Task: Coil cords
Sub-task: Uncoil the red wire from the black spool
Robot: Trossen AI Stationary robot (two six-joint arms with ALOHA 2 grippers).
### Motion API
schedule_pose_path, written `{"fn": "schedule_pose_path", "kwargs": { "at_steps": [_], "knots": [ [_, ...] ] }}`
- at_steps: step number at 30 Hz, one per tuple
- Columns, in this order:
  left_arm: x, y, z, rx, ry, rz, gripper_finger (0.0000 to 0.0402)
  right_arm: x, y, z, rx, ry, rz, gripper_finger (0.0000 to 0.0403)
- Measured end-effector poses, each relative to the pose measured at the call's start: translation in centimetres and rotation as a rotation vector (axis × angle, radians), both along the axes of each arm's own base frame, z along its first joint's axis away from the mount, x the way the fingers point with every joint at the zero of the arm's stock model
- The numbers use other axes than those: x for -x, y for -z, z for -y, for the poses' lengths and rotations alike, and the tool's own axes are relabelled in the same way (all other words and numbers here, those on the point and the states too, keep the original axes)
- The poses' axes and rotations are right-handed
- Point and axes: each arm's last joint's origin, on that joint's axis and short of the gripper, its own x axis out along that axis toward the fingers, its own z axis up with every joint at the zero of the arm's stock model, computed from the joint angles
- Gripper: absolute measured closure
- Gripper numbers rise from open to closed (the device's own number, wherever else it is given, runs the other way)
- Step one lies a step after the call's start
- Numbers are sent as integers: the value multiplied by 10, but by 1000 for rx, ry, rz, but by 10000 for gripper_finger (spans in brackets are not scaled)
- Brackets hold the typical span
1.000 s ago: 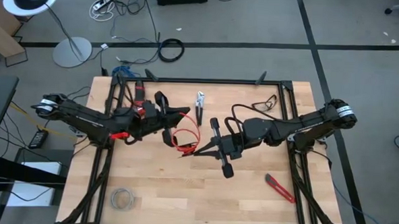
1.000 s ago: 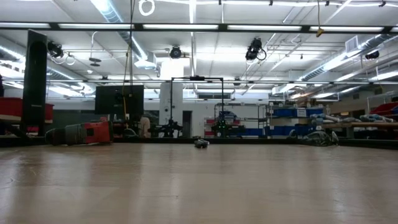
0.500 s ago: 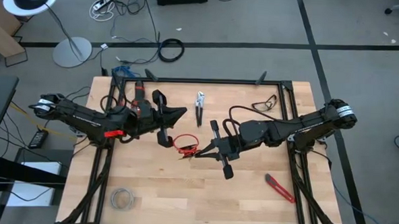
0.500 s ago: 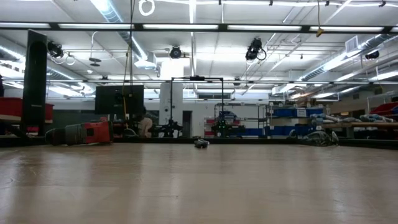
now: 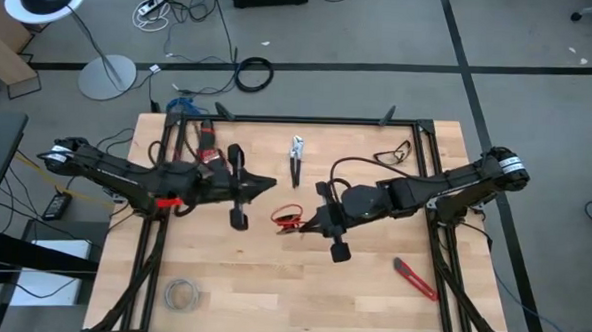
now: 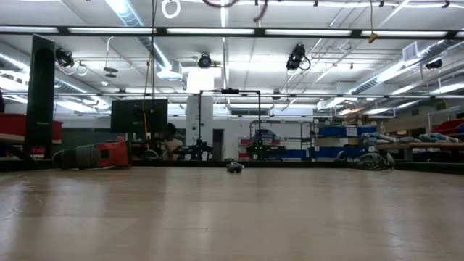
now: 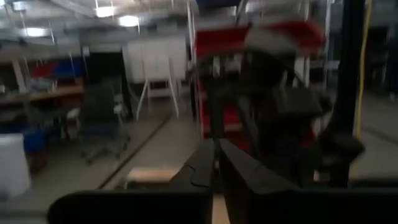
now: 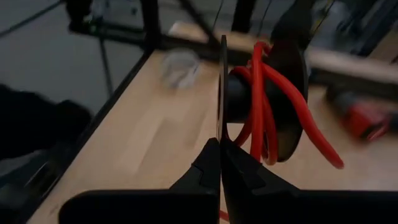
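Around the wooden table [image 5: 271,285] lies a grey floor [image 5: 541,57] crossed by dark tape lines. Beyond the table's far left corner stands a floor lamp [image 5: 108,76] with a round base, near a black cable coil [image 5: 253,74]. Level across the table, long ceiling light strips [image 6: 312,31] glow above shelving [image 6: 341,141] and a red bin [image 6: 112,154]

Thin red wire [image 5: 289,215], small coil, mid-table
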Motion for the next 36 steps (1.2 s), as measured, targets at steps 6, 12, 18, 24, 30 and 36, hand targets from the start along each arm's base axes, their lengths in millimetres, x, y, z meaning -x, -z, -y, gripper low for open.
{"fn": "schedule_pose_path", "kwargs": {
  "at_steps": [6, 12, 18, 24, 30, 36],
  "knots": [
    [-5, 23, 2, -6, 1, -204, 316, 3, 7, 4, -49, -1, -95, 403],
    [-4, 33, 14, -60, 45, -288, 274, 2, 7, 6, -64, -21, -95, 403],
    [4, 33, 30, -104, 112, -317, 255, 3, 3, 10, -67, -10, -84, 403],
    [9, 36, 39, -120, 73, -342, 253, 4, -2, 11, -65, -22, -42, 403],
    [3, 43, 41, -110, 61, -367, 253, 2, -6, 10, -68, -40, -2, 403],
    [-4, 43, 41, -98, 47, -329, 253, 2, -7, 10, -69, -39, 9, 403]
  ]
}}
